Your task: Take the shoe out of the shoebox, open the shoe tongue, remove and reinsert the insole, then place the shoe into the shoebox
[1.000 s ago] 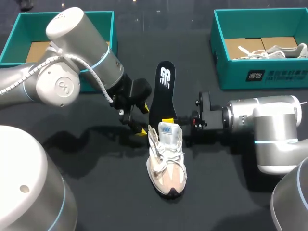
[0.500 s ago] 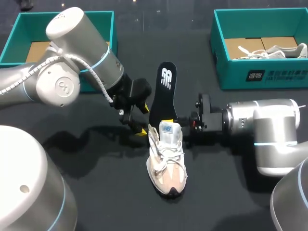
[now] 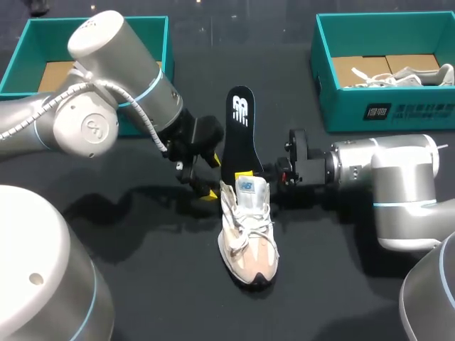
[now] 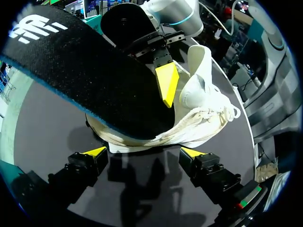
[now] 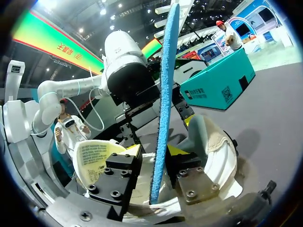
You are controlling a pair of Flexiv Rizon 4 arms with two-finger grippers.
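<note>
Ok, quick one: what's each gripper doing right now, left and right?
Left gripper: open, holding nothing; the shoe lies just ahead of it.
Right gripper: shut on the insole.

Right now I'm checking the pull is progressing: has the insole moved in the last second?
Yes. In the head view the insole has shifted slightly left, its top end farther from the right shoebox.
</note>
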